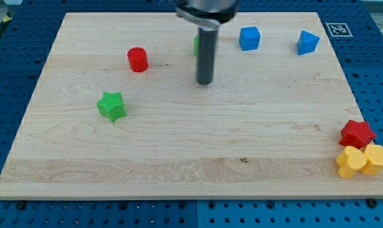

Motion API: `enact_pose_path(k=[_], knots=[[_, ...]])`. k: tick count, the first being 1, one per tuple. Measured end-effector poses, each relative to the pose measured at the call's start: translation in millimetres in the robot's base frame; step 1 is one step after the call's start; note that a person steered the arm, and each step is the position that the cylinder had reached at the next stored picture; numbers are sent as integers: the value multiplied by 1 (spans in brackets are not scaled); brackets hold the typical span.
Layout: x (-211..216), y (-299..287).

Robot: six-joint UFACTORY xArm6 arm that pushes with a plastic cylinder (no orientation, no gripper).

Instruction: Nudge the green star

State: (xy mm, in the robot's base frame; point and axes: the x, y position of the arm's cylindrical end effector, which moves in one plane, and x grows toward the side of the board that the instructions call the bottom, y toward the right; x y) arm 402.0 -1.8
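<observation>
Sitting at the board's [178, 158] left-centre, green star [111, 106] has no clear long axis | my tip [205, 83] well apart to its upper right, touching no block | no legible writing

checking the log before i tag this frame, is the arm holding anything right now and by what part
Nothing is held. The arm ends in a bare rod; my tip rests on the board, apart from the green star at the view's lower left.

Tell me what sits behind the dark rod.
A sliver of a green block peeks out at the rod's left edge; the rod covers the rest, so its shape is hidden. My tip rests on bare board.
</observation>
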Motion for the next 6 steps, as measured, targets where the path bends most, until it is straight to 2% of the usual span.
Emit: enact_pose_path(k=[3,4,5,6], knots=[[0,-153],[17,-180],[48,-186],[97,-156]])
